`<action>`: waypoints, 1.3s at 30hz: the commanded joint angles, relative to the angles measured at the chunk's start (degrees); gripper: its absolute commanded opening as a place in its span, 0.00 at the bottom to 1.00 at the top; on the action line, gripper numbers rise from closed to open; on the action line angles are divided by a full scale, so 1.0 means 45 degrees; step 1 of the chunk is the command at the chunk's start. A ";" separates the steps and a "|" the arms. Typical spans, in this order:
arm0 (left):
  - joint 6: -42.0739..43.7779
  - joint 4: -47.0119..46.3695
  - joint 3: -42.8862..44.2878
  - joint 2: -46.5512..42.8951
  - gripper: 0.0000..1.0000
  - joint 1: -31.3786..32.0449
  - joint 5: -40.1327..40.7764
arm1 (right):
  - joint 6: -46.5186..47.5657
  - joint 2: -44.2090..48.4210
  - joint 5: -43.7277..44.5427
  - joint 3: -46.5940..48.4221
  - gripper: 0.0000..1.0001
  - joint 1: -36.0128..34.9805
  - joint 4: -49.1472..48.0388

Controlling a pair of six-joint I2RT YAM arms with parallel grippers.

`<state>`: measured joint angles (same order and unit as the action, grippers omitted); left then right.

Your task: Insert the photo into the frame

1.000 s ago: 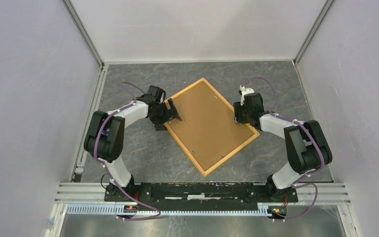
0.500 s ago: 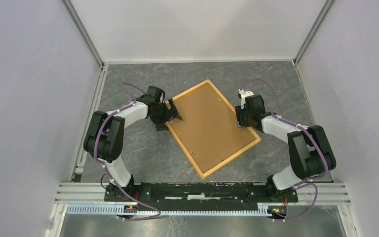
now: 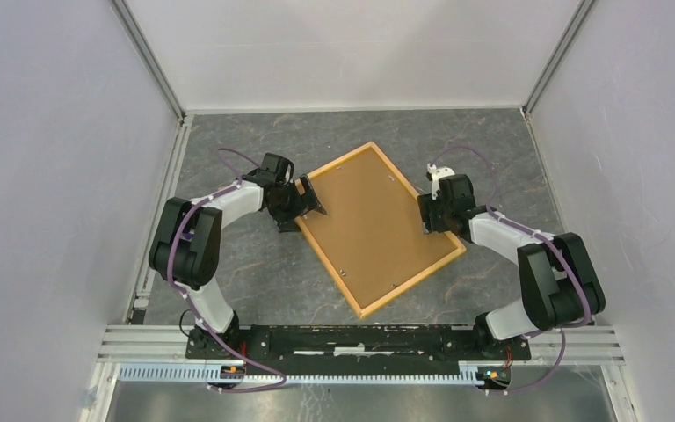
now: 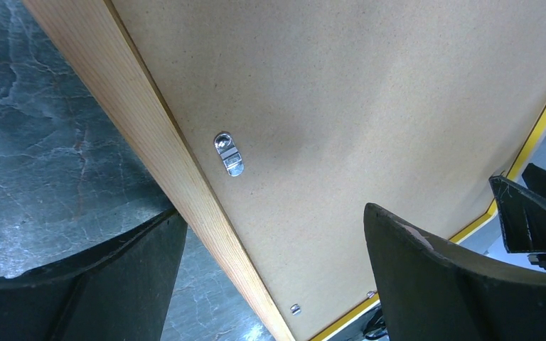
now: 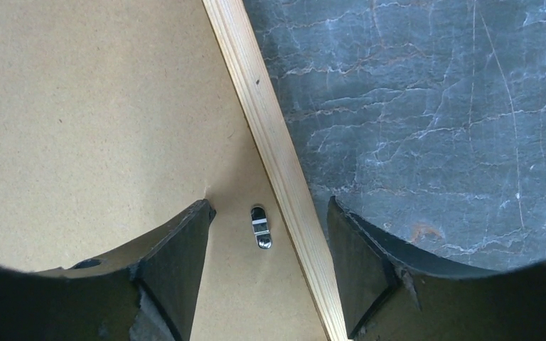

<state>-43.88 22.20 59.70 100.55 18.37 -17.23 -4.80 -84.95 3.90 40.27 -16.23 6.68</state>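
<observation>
Seemingly late on: the frame (image 4: 153,138) lies face down on the bench (image 3: 255,264), backing board (image 3: 378,224) seated inside, the photo out of sight. Left tool (image 3: 303,204) and right tool (image 3: 429,215), both released, straddle opposite frame rails. Probably clips (image 5: 260,227) need securing.

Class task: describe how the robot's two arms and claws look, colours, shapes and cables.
The left arm and right arm share black joint housings, white links and purple cables looping alongside. The left claw and right claw each have two broad matte-black fingers.
</observation>
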 commanded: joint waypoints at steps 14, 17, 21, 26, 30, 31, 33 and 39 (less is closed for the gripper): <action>-0.0351 -0.0792 -0.0175 0.0018 1.00 -0.0039 -0.0867 | -0.0001 0.0090 0.0107 -0.1039 0.45 0.0353 0.0681; -0.0352 -0.0796 -0.0181 0.0074 1.00 -0.0051 -0.0846 | -0.0080 -0.0163 -0.0061 -0.1034 0.32 0.0352 0.0758; -0.0367 -0.0792 -0.0152 0.0127 1.00 -0.0035 -0.0887 | -0.0194 0.0071 -0.0100 -0.1392 0.31 0.0343 0.0707; -0.0389 -0.0811 -0.0084 0.0216 1.00 -0.0069 -0.0958 | -0.0424 0.0156 -0.0839 -0.1665 0.30 0.0348 0.0715; -0.0204 -0.0753 -0.0065 0.0129 1.00 -0.0065 -0.0642 | -0.0609 0.0164 -0.1119 -0.1799 0.15 0.0346 0.0522; -0.0158 -0.0737 -0.0064 0.0090 1.00 -0.0064 -0.0511 | -0.0642 0.0162 -0.1224 -0.1819 0.15 0.0359 0.0412; 0.0010 -0.0601 -0.0020 0.0038 1.00 -0.0060 -0.0116 | -0.0721 0.0147 -0.1443 -0.1825 0.15 0.0364 0.0162; 0.0472 -0.0336 -0.0015 0.0034 0.96 -0.0069 0.0379 | -0.1316 0.0249 -0.2328 -0.1945 0.21 0.0525 -0.0559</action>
<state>-43.83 22.11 59.57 100.66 17.74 -17.87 -5.34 -82.04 2.24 35.11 -13.32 0.40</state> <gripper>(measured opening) 0.988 0.292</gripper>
